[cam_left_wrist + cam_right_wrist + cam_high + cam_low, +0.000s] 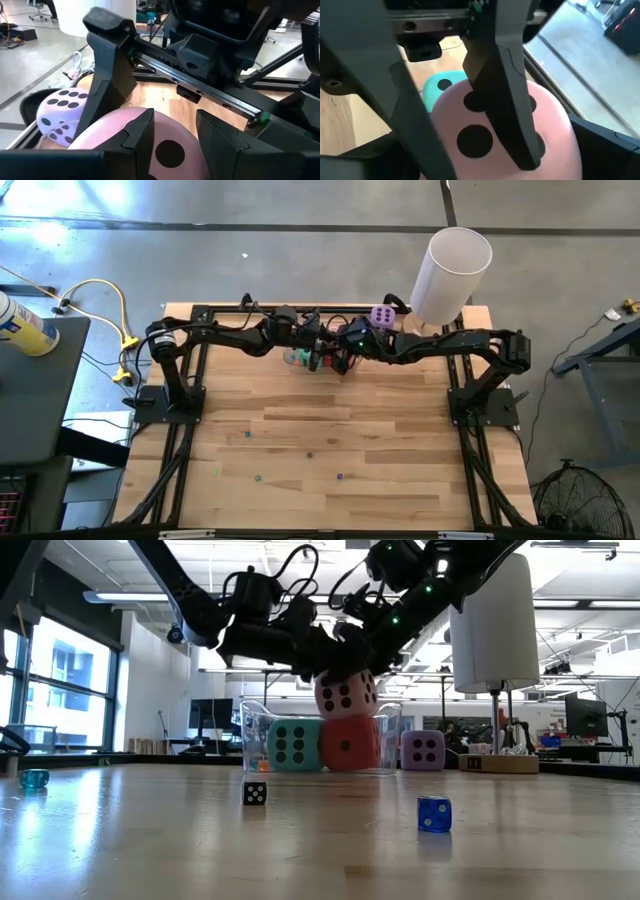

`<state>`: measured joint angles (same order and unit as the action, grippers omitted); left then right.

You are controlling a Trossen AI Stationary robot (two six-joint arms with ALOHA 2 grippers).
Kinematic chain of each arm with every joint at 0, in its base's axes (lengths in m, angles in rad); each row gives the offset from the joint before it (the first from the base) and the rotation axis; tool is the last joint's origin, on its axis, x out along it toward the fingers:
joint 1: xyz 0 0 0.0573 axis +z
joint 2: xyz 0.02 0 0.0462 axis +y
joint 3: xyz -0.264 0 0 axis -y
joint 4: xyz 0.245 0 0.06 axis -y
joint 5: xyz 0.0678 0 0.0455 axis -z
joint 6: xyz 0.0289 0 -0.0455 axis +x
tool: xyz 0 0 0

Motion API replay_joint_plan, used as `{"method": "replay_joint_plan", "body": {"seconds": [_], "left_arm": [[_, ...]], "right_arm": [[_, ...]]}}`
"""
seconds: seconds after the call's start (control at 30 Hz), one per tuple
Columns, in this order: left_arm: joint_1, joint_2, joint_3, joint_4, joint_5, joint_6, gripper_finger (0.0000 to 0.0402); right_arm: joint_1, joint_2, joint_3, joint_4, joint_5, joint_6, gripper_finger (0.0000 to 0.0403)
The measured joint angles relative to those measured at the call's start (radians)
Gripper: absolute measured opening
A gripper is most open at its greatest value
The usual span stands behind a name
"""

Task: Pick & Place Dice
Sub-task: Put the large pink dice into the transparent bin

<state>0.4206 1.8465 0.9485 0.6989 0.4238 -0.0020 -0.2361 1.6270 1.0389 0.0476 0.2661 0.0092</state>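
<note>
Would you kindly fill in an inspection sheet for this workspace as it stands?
Surface: wooden table, small dice scattered on it.
Job's things: pink die held above a clear bin; teal die and red die in the bin; purple die beside it.
Clutter: white cylinder; black small die, blue small die.
Grippers: left gripper shut on the pink die; right gripper open around it.
Cables: yellow cord on the floor.
Surroundings: fan; monitors behind.
</note>
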Motion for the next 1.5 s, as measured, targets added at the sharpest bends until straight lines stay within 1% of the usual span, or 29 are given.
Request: {"method": "replay_joint_plan", "body": {"seconds": [0.17,0.53,0.77,0.83,0.9,0.97,1.07,1.2,1.5], "left_arm": [[0.0,0.0,0.0,-0.002,0.011,-0.027,0.0142],[0.001,0.0,-0.002,-0.004,0.003,-0.019,0.0142],[0.015,0.0,-0.002,-0.003,-0.003,-0.044,0.0142],[0.023,0.001,-0.001,-0.009,-0.033,-0.049,0.0142],[0.029,0.003,0.001,0.0,-0.054,-0.045,0.0142],[0.031,0.003,-0.001,-0.009,-0.074,-0.055,0.0142],[0.028,0.003,0.0,-0.004,-0.075,-0.047,0.0142],[0.023,0.003,-0.002,0.014,-0.064,-0.065,0.0142],[0.004,0.002,-0.002,0.081,-0.059,-0.08,0.0142]], "right_arm": [[0.02,-0.038,0.0,-0.032,0.004,-0.038,0.0396],[0.026,-0.039,0.0,-0.046,0.001,-0.041,0.0396],[0.039,-0.061,0.0,-0.055,0.048,-0.068,0.0396],[0.044,-0.078,0.0,-0.038,0.035,-0.068,0.0396],[0.051,-0.09,0.015,0.019,0.033,-0.065,0.0396],[0.052,-0.102,0.01,0.007,0.041,-0.061,0.0396],[0.065,-0.107,0.004,0.003,0.042,-0.061,0.0396],[0.094,-0.152,0.005,0.019,0.073,-0.067,0.0396],[0.158,-0.171,0.004,-0.012,0.22,-0.089,0.0396]]}}
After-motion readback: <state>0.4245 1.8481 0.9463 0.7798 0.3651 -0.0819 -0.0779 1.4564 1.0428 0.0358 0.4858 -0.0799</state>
